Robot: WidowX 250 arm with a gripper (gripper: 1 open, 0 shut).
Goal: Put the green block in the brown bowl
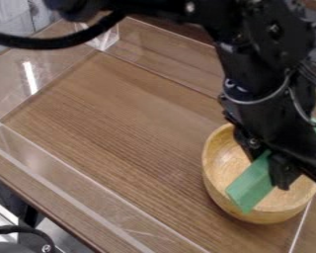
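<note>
The brown bowl (223, 148) sits at the table's lower right, round, light wood with a thick rim. A bright green block (252, 185) stands tilted inside it, its lower end close to the bowl's near wall. My black gripper (282, 170) reaches down into the bowl from above and is shut on the block's upper end, which the fingers hide. The arm covers the bowl's far right rim.
The wood-grain table (108, 109) stretches to the left of the bowl. A clear acrylic wall (42, 163) runs along the near left edge. A thin pale line lies just beyond the bowl at lower right.
</note>
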